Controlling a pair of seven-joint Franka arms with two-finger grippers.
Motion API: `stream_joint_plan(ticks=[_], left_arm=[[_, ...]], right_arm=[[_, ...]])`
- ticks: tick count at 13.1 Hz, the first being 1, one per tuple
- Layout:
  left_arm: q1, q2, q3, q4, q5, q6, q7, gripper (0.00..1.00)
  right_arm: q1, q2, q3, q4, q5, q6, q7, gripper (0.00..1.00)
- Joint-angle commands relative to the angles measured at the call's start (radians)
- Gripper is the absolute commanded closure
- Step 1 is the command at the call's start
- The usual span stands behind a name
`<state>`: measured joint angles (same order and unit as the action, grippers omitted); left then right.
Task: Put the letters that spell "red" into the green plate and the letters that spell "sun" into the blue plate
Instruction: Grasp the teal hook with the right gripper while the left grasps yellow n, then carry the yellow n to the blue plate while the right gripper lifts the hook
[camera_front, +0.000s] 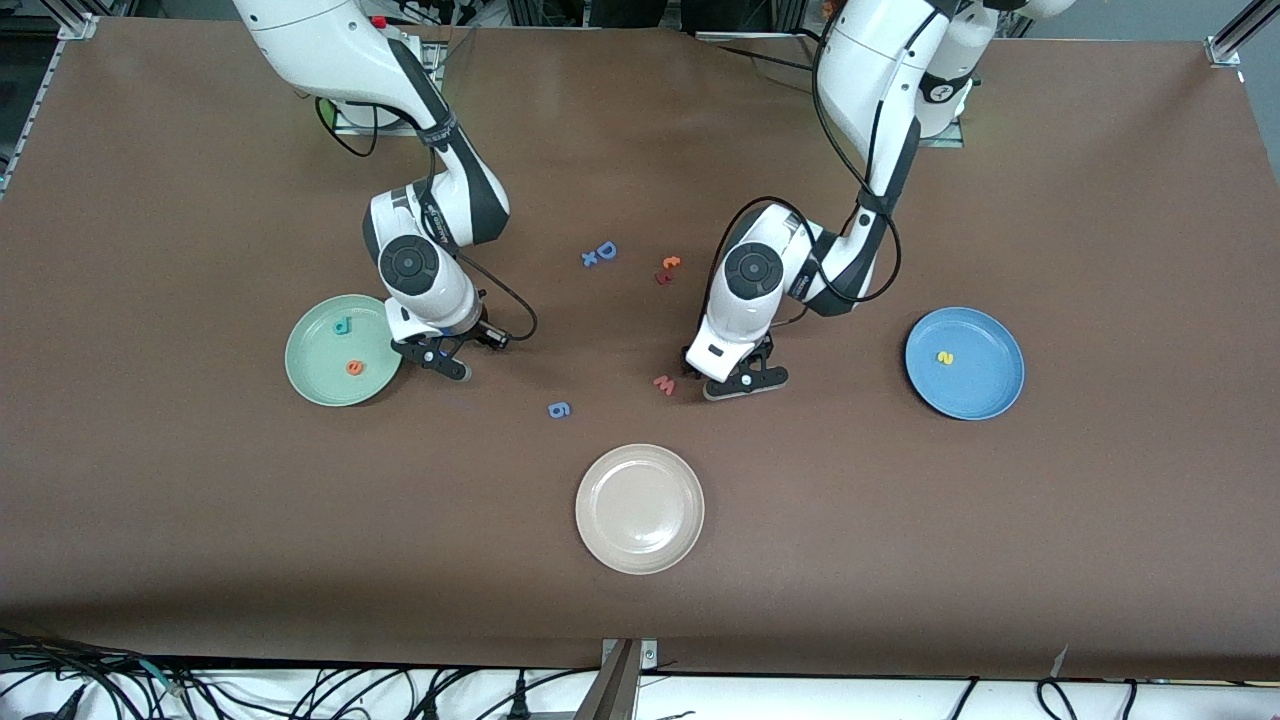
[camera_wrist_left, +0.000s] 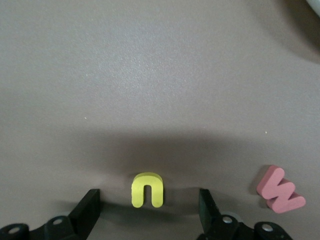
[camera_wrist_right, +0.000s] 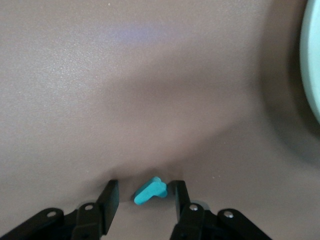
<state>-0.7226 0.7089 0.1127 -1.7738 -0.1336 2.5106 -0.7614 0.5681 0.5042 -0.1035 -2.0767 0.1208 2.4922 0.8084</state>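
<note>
The green plate (camera_front: 318, 368) holds a teal "d" (camera_front: 342, 325) and an orange "e" (camera_front: 355, 368). Beside it, my right gripper (camera_front: 447, 360) is low on the table. Its fingers straddle a teal "r" (camera_wrist_right: 150, 191). One finger (camera_wrist_right: 180, 199) touches the letter and a gap shows at the other, so the right gripper (camera_wrist_right: 145, 200) is open. The plate's rim (camera_wrist_right: 312, 65) shows close by. My left gripper (camera_front: 745, 382) (camera_wrist_left: 148, 210) stands open around a yellow "u" (camera_wrist_left: 147, 190) on the table. The blue plate (camera_front: 985, 388) holds a yellow "s" (camera_front: 944, 357).
A pink "w" (camera_front: 664, 385) (camera_wrist_left: 280, 189) lies beside the left gripper. A blue "D" (camera_front: 606, 250), a blue "x" (camera_front: 589, 259), an orange "n" (camera_front: 670, 263) and a dark red letter (camera_front: 662, 278) lie mid-table. A blue "6" (camera_front: 559, 409) and a beige plate (camera_front: 640, 508) lie nearer the front camera.
</note>
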Motion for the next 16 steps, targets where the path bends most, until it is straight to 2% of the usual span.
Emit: stream_joint_plan(ticks=[1, 4, 7, 10, 11, 14, 16], left_arm=[[-0.012, 0.015, 0.018, 0.024, -0.024, -0.001, 0.019, 0.23], [-0.012, 0.015, 0.03, 0.022, -0.021, -0.001, 0.024, 0.39], [-0.012, 0.017, 0.03, 0.02, -0.021, -0.001, 0.024, 0.71], [-0.012, 0.017, 0.031, 0.02, -0.02, -0.001, 0.025, 0.92], [-0.012, 0.017, 0.033, 0.02, -0.02, -0.002, 0.036, 0.96], [-0.005, -0.008, 0.09, 0.01, -0.026, -0.022, 0.205, 0.96], [0.006, -0.051, 0.126, -0.01, -0.029, -0.082, 0.334, 0.96]], right_arm=[[0.003, 0.005, -0.007, -0.003, -0.004, 0.008, -0.005, 0.51], [0.003, 0.005, -0.007, -0.003, -0.003, 0.007, -0.017, 0.65], [0.001, 0.005, -0.007, -0.002, -0.003, 0.004, -0.02, 0.7], [0.001, 0.005, -0.007, -0.003, -0.003, 0.004, -0.034, 0.78], [0.001, 0.007, -0.007, -0.002, -0.003, 0.004, -0.035, 0.81], [0.001, 0.007, -0.007, -0.002, -0.003, 0.004, -0.035, 0.84], [0.001, 0.008, -0.007, -0.003, -0.003, 0.002, -0.035, 0.85]])
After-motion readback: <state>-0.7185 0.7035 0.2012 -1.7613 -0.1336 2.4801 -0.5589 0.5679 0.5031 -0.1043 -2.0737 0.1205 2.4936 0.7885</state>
